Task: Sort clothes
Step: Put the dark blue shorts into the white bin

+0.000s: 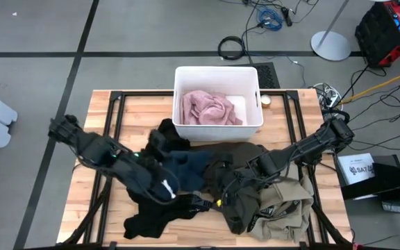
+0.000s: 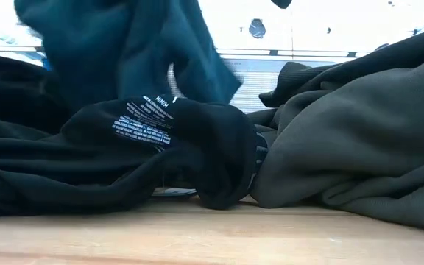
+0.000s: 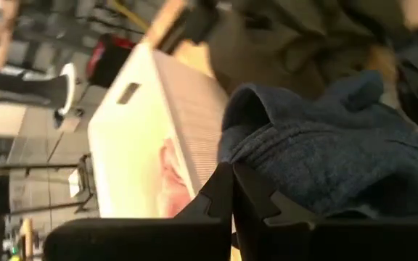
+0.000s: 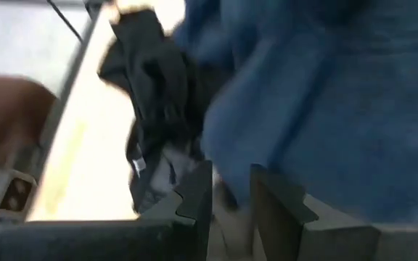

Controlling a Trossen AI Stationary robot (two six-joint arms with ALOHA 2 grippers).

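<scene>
Presently the left gripper is high over the left part of the heap, near side of the table, and its fingers are closed edge to edge. The dark blue garment lies just beside and beyond those fingertips; whether any fabric is pinched between them cannot be told. In the low view the blue cloth hangs raised above the black garment, which lies flat with a printed care label facing out.

Black clothes spread from the near left of the pile toward the bin, long axis running near-left to far-centre. The dark olive-green garment lies centre-right, broad side across the table. The khaki-tan garment lies at the near right, partly under the olive one.

The right gripper reaches in from the right and moves above the middle of the heap, fingers standing a little apart against blue and black cloth; a grip cannot be confirmed.

The pale pink garment lies crumpled inside the white bin at the far centre, well apart from both grippers.
</scene>
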